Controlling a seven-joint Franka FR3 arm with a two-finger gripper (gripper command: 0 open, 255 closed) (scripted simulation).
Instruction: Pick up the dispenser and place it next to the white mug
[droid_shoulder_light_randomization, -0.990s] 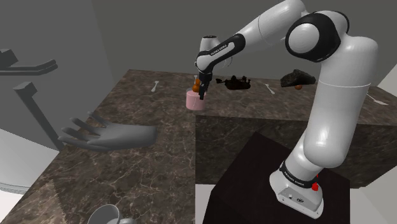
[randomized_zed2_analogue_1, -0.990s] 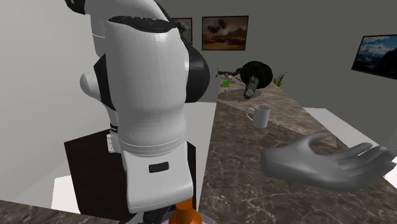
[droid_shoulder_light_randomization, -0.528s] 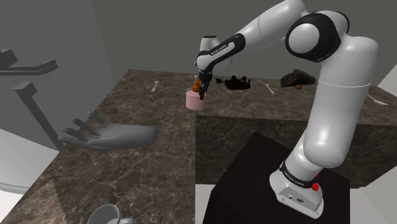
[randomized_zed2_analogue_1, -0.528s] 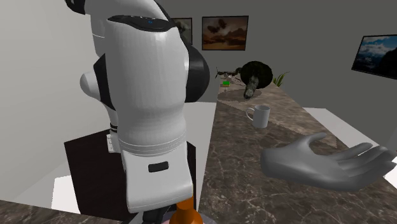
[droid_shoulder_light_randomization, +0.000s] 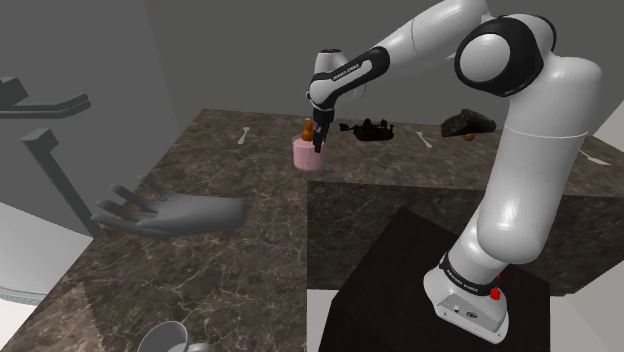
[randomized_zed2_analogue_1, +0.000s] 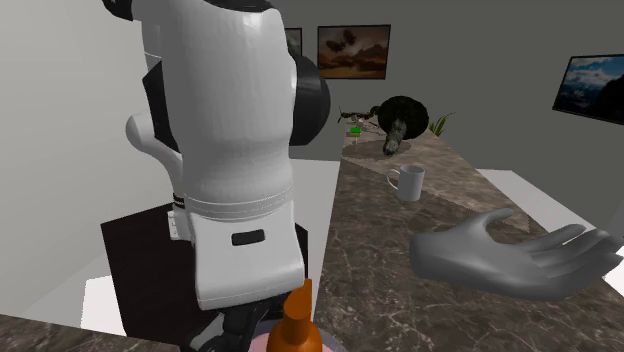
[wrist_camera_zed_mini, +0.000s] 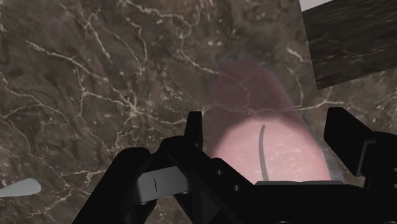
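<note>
Lifting underway: dispenser (droid_shoulder_light_randomization: 302, 157) sits higher than half second ago, pump (randomized_zed2_analogue_1: 297, 318) risen in second exterior view. Gripper (wrist_camera_zed_mini: 268, 127) jaws clamp pink body, probably clear of counter (droid_shoulder_light_randomization: 230, 260). You carry next toward mug (randomized_zed2_analogue_1: 408, 181), far beyond grey hand (randomized_zed2_analogue_1: 510, 255).

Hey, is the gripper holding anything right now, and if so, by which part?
Yes: the gripper is shut on the dispenser, its fingers clasping the sides of the pink body, below the orange pump.
</note>
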